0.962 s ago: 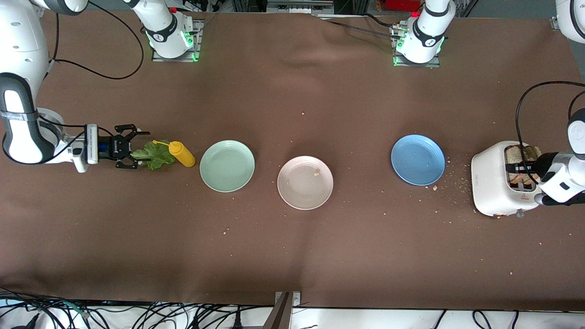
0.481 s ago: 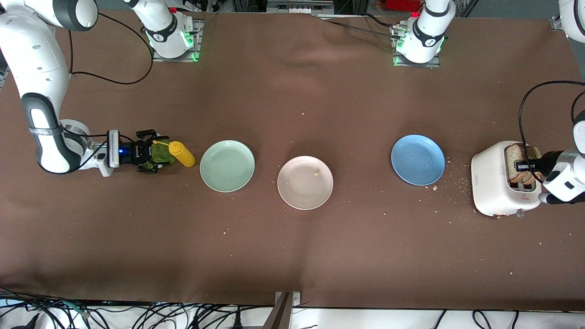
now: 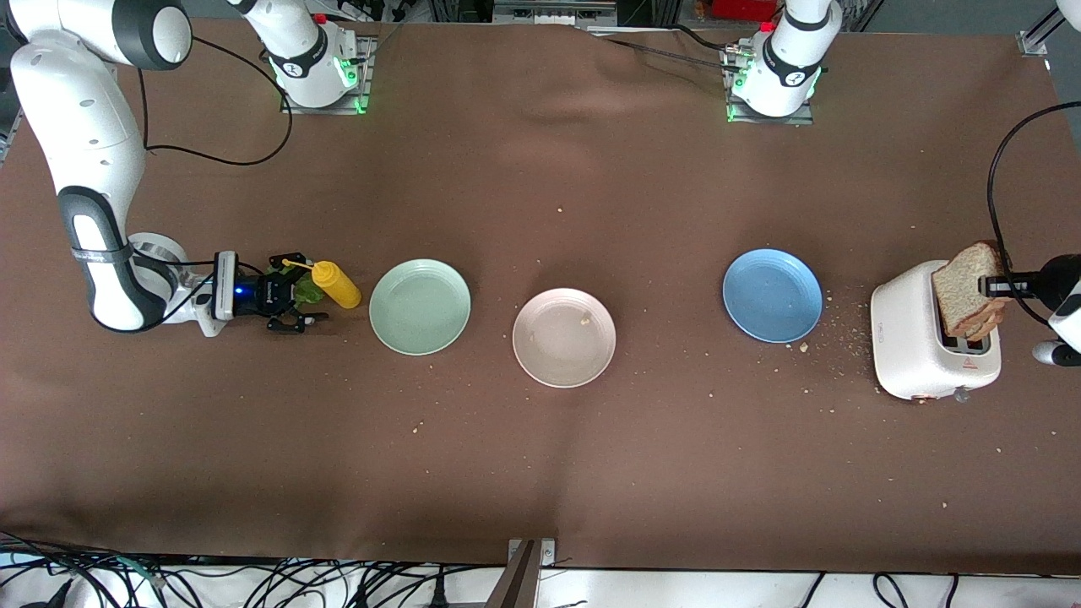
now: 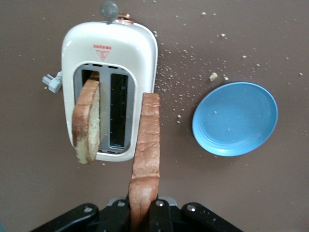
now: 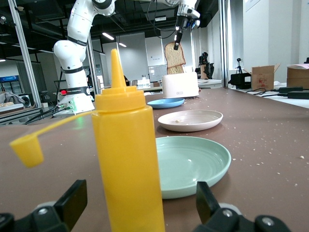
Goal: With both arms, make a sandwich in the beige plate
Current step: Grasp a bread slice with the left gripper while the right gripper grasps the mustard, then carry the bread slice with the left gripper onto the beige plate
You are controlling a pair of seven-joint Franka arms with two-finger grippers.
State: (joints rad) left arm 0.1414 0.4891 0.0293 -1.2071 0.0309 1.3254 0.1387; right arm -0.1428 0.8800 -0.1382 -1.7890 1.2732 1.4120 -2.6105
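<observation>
Mustard bottle (image 3: 336, 285), green plate (image 3: 420, 306), blue plate (image 3: 772, 295), toaster (image 3: 914, 346).

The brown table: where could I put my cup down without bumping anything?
Bare cloth lies between the beige plate and blue plate, and nearer the front camera than all the plates. It is crowded around the mustard bottle and the toaster.

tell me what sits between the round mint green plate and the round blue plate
In the front view, the round pale beige plate lies between the mint green plate and the blue plate, slightly nearer the camera, with a crumb in it.
</observation>
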